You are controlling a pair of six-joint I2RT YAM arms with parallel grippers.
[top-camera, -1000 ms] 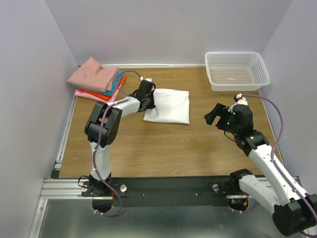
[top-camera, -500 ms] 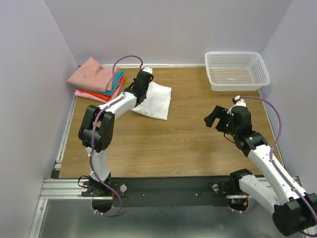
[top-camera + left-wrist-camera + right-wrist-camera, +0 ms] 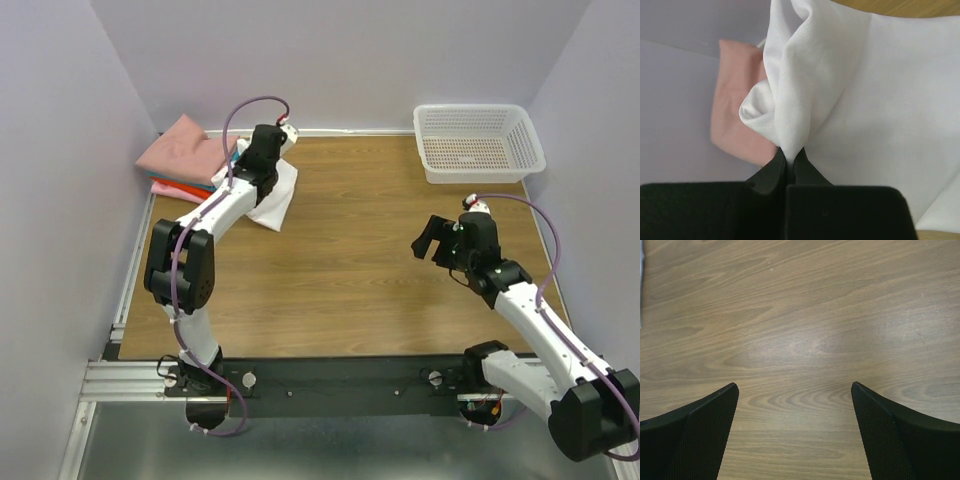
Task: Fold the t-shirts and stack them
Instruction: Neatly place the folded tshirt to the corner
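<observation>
Wooden table [image 3: 350, 290], bare grain across the middle. Far right corner: white basket [image 3: 478, 140]. Far left corner: stack of folded shirts [image 3: 190, 160], dusty pink on top, teal and orange-red edges showing under it. Just beside the stack, the white shirt [image 3: 277, 193], bunched at its upper end, lower part spread toward the table. The left claw [image 3: 790, 164] is pinched tight on a fold of that white cloth. The right claw [image 3: 795, 410] is spread wide, holding nothing, over bare wood, well apart from the shirts.
</observation>
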